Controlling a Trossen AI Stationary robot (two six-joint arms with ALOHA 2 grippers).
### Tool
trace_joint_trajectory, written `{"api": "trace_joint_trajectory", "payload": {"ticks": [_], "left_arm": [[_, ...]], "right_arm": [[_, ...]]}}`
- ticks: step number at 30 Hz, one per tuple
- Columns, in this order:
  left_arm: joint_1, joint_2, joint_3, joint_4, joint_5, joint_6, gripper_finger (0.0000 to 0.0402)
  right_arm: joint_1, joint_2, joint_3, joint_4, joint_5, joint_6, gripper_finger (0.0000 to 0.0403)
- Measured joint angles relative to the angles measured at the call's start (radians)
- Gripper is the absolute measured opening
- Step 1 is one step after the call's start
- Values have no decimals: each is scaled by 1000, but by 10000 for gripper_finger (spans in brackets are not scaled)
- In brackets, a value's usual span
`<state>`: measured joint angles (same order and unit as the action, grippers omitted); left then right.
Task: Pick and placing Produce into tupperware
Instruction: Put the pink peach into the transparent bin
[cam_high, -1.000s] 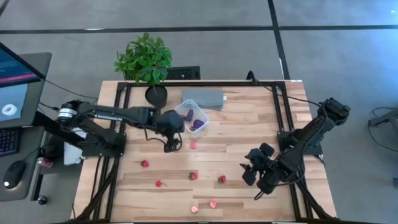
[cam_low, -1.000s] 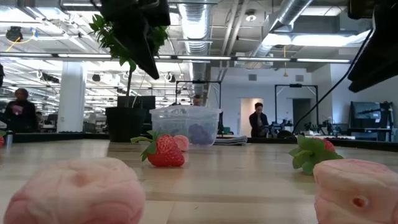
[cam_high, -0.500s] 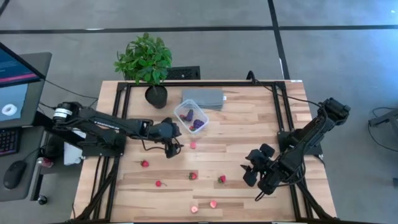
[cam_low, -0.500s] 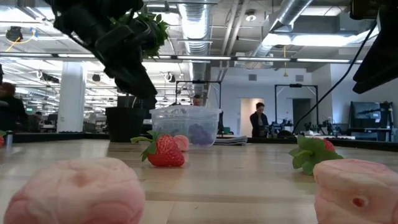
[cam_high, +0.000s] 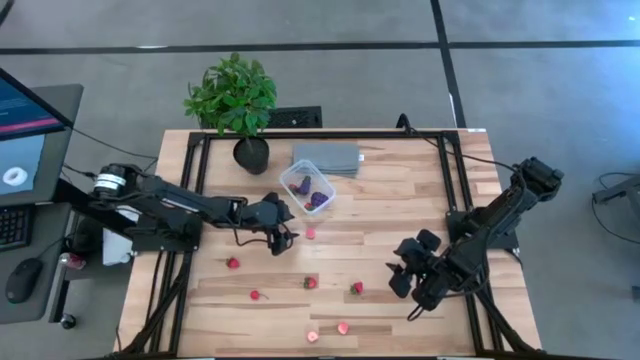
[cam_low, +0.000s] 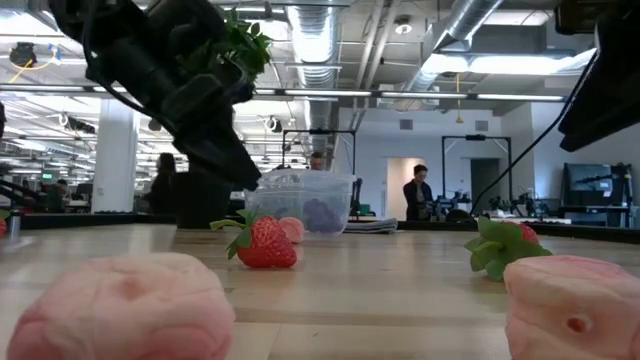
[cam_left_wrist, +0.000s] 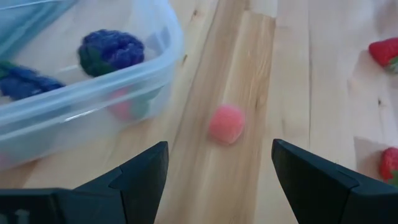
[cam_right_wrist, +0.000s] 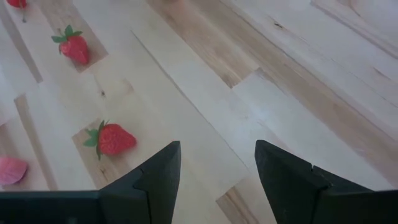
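Observation:
The clear tupperware (cam_high: 308, 188) stands at mid-table on its base and holds dark blue pieces (cam_left_wrist: 111, 51). A round pink piece (cam_left_wrist: 226, 123) lies on the wood just near of it. My left gripper (cam_high: 283, 237) hovers open just left of that piece, its fingers pointing slantwise down at it (cam_left_wrist: 217, 186). Red strawberries (cam_high: 232, 263) (cam_high: 310, 282) (cam_high: 357, 288) and pale pink pieces (cam_high: 343, 327) lie scattered toward the near edge. My right gripper (cam_high: 400, 275) waits open above bare wood at the right, with strawberries (cam_right_wrist: 112, 138) ahead of it.
A flat grey slab (cam_high: 327, 158) lies behind the tupperware, and a potted plant (cam_high: 232, 95) stands at the far left. Black frame rails (cam_high: 200, 170) run along the table's sides. People stand in the room beyond the table (cam_low: 415, 190). Bare wood lies between the two grippers.
My left gripper has come down toward the table and a little toward its near edge, tipping as it sank. It now hangs low beside the pink piece. Its fingers have stayed open.

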<state>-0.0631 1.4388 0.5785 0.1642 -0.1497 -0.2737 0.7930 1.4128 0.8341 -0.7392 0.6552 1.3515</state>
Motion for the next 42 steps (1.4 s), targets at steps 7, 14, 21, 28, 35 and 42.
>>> {"api": "trace_joint_trajectory", "payload": {"ticks": [7, 14, 21, 28, 35, 42], "left_arm": [[0, 89, 1, 86, 19, -3, 277], [0, 169, 1, 166, 40, -21, 277], [0, 185, 1, 201, 28, -24, 277], [0, 185, 1, 200, 13, -18, 277], [-3, 220, 4, 241, 34, -17, 277], [-9, 265, 34, 251, 53, -21, 277]], "right_arm": [[-1, 0, 0, 18, -3, 1, 230], [-2, 0, 0, 19, -4, 2, 230], [-2, 0, 0, 17, -4, 0, 230], [-17, 0, 0, 18, -3, -25, 230], [-17, 0, 0, 19, -3, -25, 230], [-17, 0, 0, 37, -3, -24, 230]]}}
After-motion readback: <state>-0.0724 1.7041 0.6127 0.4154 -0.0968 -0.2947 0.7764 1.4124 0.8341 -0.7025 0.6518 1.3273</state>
